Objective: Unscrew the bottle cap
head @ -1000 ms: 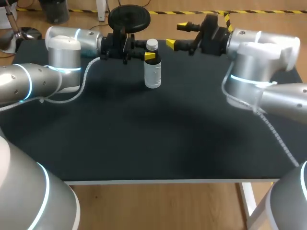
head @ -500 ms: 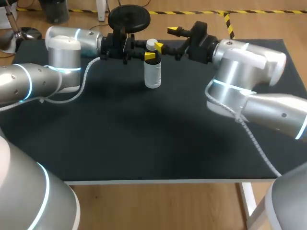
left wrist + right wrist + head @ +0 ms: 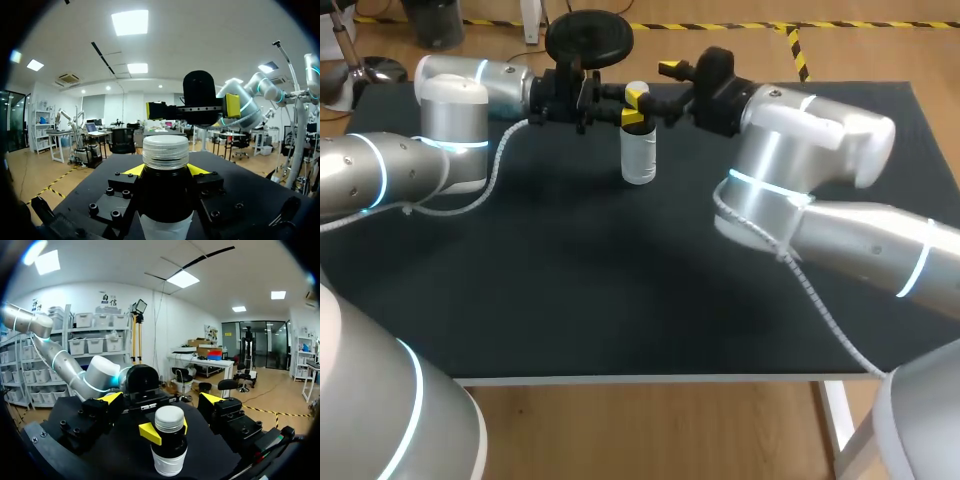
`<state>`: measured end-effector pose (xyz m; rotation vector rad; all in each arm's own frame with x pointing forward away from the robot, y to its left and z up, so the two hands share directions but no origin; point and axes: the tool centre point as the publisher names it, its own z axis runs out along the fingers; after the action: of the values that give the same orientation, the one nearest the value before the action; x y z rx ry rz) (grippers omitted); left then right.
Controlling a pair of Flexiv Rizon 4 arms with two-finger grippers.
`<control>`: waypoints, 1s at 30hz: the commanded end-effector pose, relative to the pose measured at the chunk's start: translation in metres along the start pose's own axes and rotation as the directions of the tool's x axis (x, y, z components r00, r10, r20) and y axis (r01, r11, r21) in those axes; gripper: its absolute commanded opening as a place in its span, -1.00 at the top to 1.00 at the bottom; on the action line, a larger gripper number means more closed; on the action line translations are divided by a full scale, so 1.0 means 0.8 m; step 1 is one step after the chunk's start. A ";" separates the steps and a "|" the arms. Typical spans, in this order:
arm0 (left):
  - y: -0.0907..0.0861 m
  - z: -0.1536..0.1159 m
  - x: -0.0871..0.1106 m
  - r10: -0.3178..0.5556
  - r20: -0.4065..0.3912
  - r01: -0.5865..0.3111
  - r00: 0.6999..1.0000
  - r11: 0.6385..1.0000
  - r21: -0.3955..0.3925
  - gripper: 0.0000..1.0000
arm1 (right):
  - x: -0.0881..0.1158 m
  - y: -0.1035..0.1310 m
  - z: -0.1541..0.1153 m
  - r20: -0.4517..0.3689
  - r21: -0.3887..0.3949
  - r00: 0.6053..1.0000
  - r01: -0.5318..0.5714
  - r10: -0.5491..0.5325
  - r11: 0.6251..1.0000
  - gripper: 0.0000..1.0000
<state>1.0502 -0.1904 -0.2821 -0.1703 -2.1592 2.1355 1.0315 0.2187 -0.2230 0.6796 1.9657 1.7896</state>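
Note:
A small bottle (image 3: 638, 155) with a white-labelled dark body, dark neck and white ribbed cap (image 3: 637, 92) stands upright at the back middle of the black table. My left gripper (image 3: 635, 116) comes in from the left and is shut on the bottle's neck just under the cap; in the left wrist view the neck (image 3: 165, 192) fills the gap between its yellow tips. My right gripper (image 3: 654, 82) is open at cap height, coming from the right. The cap (image 3: 169, 419) sits just ahead of its spread fingers (image 3: 111, 398), untouched. The left gripper's yellow tip (image 3: 150, 433) shows on the neck.
The black table top (image 3: 620, 290) runs forward to its white front edge. My right arm's elbow and forearm (image 3: 800, 180) hang over the right half of the table. My left arm (image 3: 450, 120) lies along the back left.
My right arm has swung left across the table, bringing its open gripper from well right of the bottle up to the cap. The left gripper and bottle have stayed put.

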 end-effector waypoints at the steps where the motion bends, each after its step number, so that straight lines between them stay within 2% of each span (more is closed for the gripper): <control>1: -0.001 0.001 0.000 -0.001 0.000 0.001 1.000 1.000 -0.002 1.00 | 0.004 -0.006 0.015 0.101 -0.001 0.995 -0.003 0.003 1.000 -1.00; 15: -0.001 0.001 0.000 -0.001 0.000 0.001 1.000 1.000 -0.002 1.00 | -0.002 -0.019 0.036 0.089 0.017 0.996 -0.016 0.014 1.000 -1.00; 30: -0.001 0.001 0.000 -0.001 0.000 0.001 1.000 1.000 -0.002 1.00 | -0.009 -0.025 0.041 0.105 0.029 0.994 -0.019 0.016 0.999 -1.00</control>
<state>1.0502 -0.1904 -0.2821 -0.1704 -2.1592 2.1355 1.0534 0.2358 -0.2458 0.7816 1.9297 1.7073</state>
